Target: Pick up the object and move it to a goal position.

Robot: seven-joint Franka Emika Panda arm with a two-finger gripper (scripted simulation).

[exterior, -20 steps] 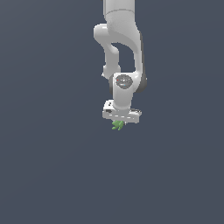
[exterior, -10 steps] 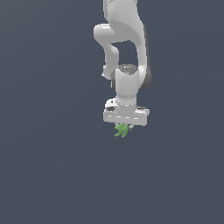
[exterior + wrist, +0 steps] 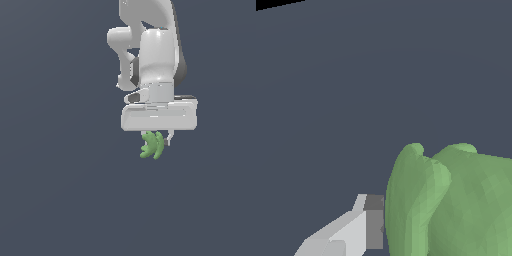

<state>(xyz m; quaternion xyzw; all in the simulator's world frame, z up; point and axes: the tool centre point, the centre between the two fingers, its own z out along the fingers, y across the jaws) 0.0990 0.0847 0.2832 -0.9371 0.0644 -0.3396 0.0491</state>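
Note:
The object [image 3: 152, 145] is a small matte green cluster of curved prongs, hanging just below the white hand of the arm in the exterior view. My gripper [image 3: 157, 141] is shut on the object, with one light finger [image 3: 169, 137] showing beside it. In the wrist view the object [image 3: 451, 200] fills the near corner as a big green mass, and one grey-tipped finger [image 3: 374, 220] presses against its side. The other finger is hidden behind the green prongs. The object appears lifted off the flat grey ground.
The white arm [image 3: 150, 50] rises above the hand in the exterior view. Around it there is only a uniform dark grey surface [image 3: 60, 190]. No goal marker shows in either view.
The arm and the held object have come much closer to the exterior camera and slightly further right in the picture. The grip on the green cluster is unchanged.

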